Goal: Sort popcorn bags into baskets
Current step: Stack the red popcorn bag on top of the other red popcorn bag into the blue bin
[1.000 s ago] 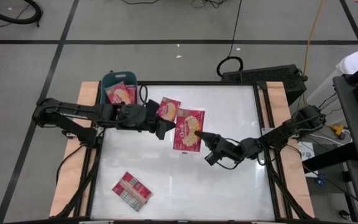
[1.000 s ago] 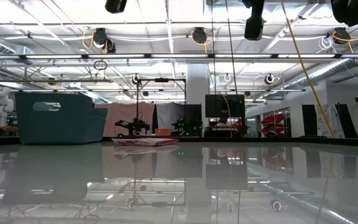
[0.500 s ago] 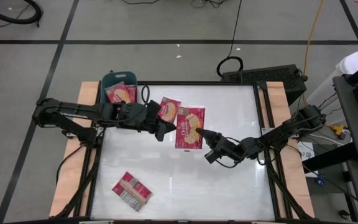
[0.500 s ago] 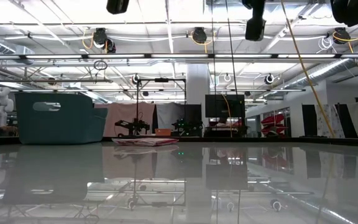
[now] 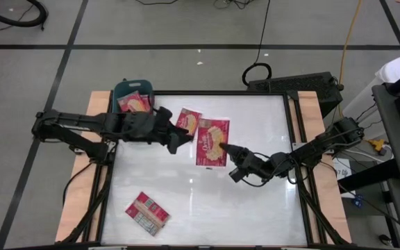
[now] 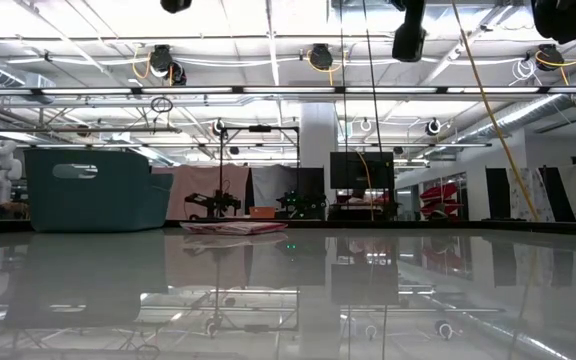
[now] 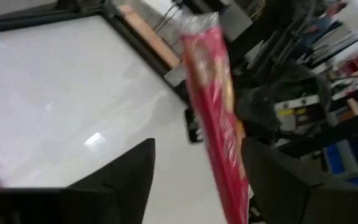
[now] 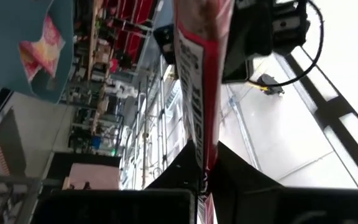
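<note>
A red popcorn bag [image 5: 212,142] hangs above the table's middle, with my right gripper [image 5: 224,148] shut on it. My left gripper [image 5: 181,142] stands open just left of that bag. In the left wrist view the bag [image 7: 219,118] shows edge-on between the spread fingers. A second bag [image 5: 188,120] lies flat on the table behind it. A third bag [image 5: 146,212] lies back side up near the front left. The teal basket [image 5: 132,94] stands at the far left corner with a bag [image 5: 136,104] inside. My right gripper pinches the bag's right edge [image 5: 221,146] between its two fingers, coming level from the table's right side. In the right wrist view the bag's edge [image 8: 199,146] runs into the shut fingers. The bag is lifted clear of the table, its picture face up.
The table's wooden side rails [image 5: 75,201] and black frame bound the white top. Cables and a black case [image 5: 294,85] lie beyond the far edge. In the low view the basket [image 6: 93,190] stands at the far left.
My left gripper has opened, let go of the lifted bag's left edge and drawn back a little toward the table's left edge. The bag stays in my right gripper, about where it was.
</note>
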